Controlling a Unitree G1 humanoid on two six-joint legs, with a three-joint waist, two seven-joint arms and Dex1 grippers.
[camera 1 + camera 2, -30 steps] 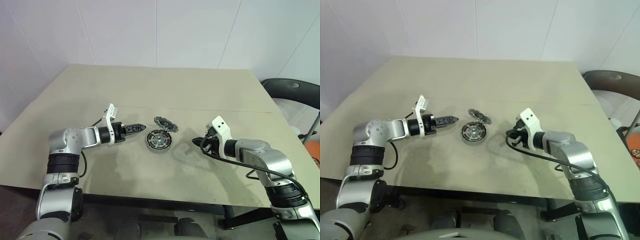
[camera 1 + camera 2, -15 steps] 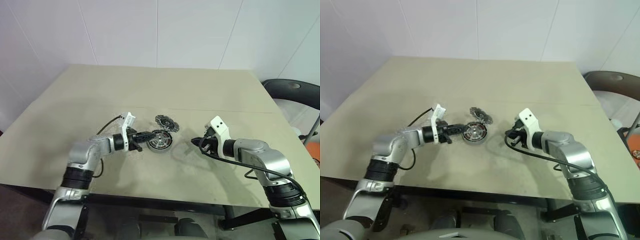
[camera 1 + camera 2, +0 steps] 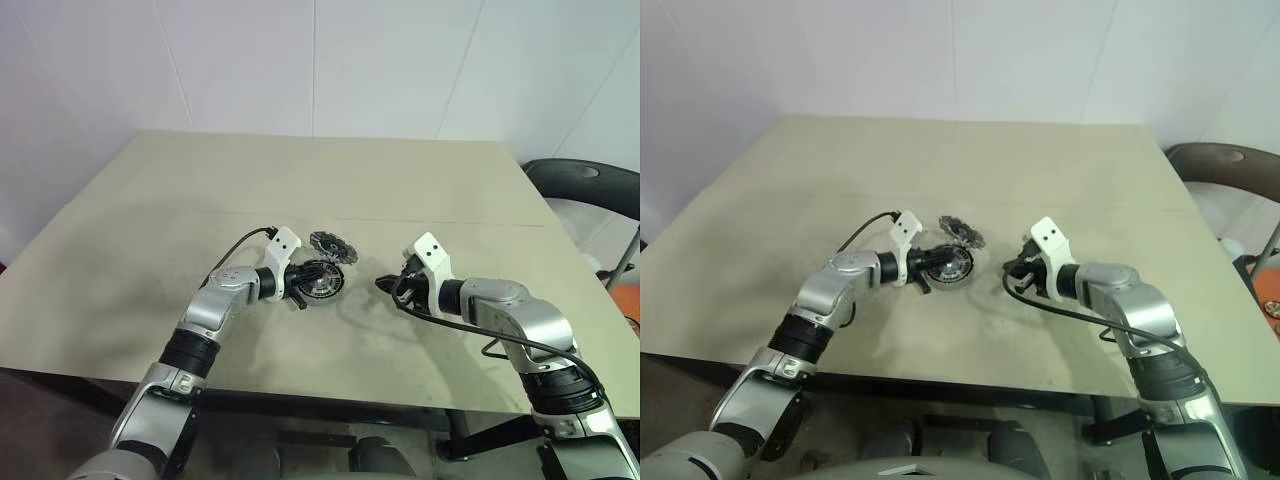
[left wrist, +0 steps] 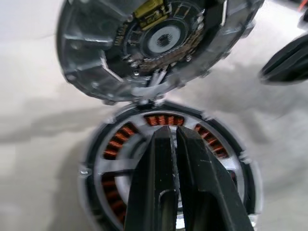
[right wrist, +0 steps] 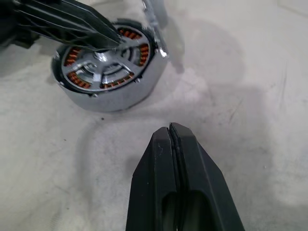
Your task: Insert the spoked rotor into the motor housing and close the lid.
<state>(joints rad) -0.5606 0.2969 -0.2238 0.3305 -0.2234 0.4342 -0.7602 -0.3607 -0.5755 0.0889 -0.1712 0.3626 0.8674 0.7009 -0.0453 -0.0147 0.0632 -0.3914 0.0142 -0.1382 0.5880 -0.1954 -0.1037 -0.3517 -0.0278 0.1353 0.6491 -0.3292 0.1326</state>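
- Left gripper point(image 3: 303, 283), fingers pressed together, reaches in low over the motor housing point(image 3: 322, 283) mid-desk point(image 3: 150, 210), tips on the spoked rotor point(image 5: 107, 63) seated inside.
- Lid point(image 3: 331, 244) lies just behind the housing.
- Right gripper point(image 3: 384, 285), pinched shut and empty, hovers near the housing's right.

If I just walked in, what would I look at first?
Probably the round motor near the middle of the tan table, with its ring of copper coils showing between silver spokes. The left claw, shut tight, is poking down onto the middle of it. A round grey lid leans against the motor's far edge, and the right claw, shut too, waits above bare table beside it.
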